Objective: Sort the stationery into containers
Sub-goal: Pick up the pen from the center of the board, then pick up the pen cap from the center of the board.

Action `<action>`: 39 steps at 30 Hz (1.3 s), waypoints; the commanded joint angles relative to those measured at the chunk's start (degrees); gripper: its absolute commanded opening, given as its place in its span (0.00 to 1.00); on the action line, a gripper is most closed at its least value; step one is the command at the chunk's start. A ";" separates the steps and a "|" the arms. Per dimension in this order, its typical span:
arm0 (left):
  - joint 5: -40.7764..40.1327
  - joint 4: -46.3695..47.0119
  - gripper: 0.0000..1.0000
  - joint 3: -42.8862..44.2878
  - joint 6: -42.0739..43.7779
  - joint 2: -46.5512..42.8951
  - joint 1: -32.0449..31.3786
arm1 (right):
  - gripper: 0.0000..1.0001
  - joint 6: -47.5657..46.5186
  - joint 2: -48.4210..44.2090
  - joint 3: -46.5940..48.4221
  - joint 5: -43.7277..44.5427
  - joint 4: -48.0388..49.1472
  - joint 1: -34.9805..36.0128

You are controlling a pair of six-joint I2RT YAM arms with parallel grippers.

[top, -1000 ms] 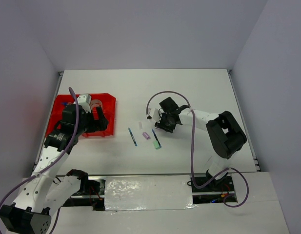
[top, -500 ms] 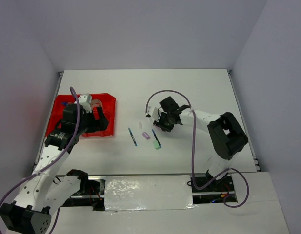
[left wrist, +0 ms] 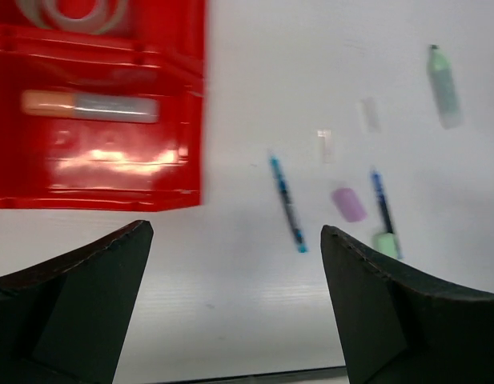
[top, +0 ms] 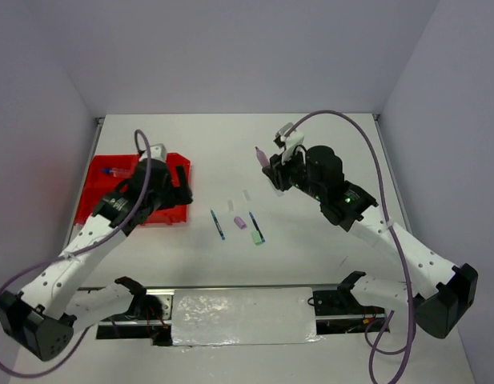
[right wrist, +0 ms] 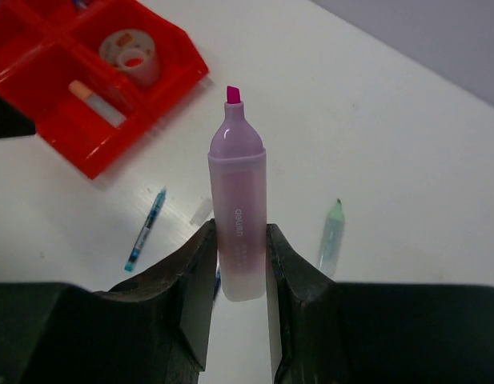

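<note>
My right gripper (right wrist: 238, 232) is shut on a purple marker (right wrist: 237, 216), held upright with its pink tip up, well above the table (top: 267, 156). Below it lie a green marker (right wrist: 331, 236), two blue pens (top: 218, 225) (top: 255, 226), a purple cap (top: 240, 222) and a green cap (top: 259, 239). The red tray (top: 98, 192) sits at the left, with a tape roll (right wrist: 130, 52) and an orange marker (left wrist: 86, 105) in separate compartments. My left gripper (top: 184, 184) hangs open over the tray's right edge, nothing between its fingers.
Two small clear caps (top: 230, 205) (top: 247, 194) lie on the white table between the pens and the right gripper. Grey walls close in the table at the back and both sides.
The right gripper closed on the purple marker and lifted it up and back from the table. The left arm moved slightly right, still over the tray's right side.
</note>
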 commanded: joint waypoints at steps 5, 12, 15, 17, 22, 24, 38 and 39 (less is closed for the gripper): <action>-16.21 -1.79 0.99 6.97 -28.97 14.21 -21.30 | 0.00 23.19 -0.46 1.80 23.80 -19.02 2.19; -22.46 -9.95 0.98 14.69 -55.18 28.70 -30.10 | 0.00 28.91 -13.47 -5.68 28.99 -22.63 2.45; -20.54 -12.69 0.94 19.35 -57.48 35.30 -30.46 | 0.00 29.26 -15.49 -6.12 28.55 -25.44 2.45; -19.74 -13.39 0.92 21.55 -58.18 39.07 -30.46 | 0.00 29.09 -16.64 -7.08 27.94 -25.71 2.54; -17.54 -8.57 0.85 20.33 -58.45 42.17 -30.37 | 0.00 28.83 -19.54 -8.75 24.17 -24.84 2.63; -17.28 -7.16 0.83 20.76 -57.75 43.65 -30.11 | 0.00 28.74 -19.72 -8.76 22.58 -25.18 2.80; -8.84 -2.58 0.61 21.47 -55.11 52.98 -26.94 | 0.00 26.80 -20.34 -10.25 18.97 -24.83 3.06; -8.66 -2.58 0.61 21.56 -54.67 53.59 -26.85 | 0.00 26.72 -20.25 -10.34 18.71 -24.83 3.06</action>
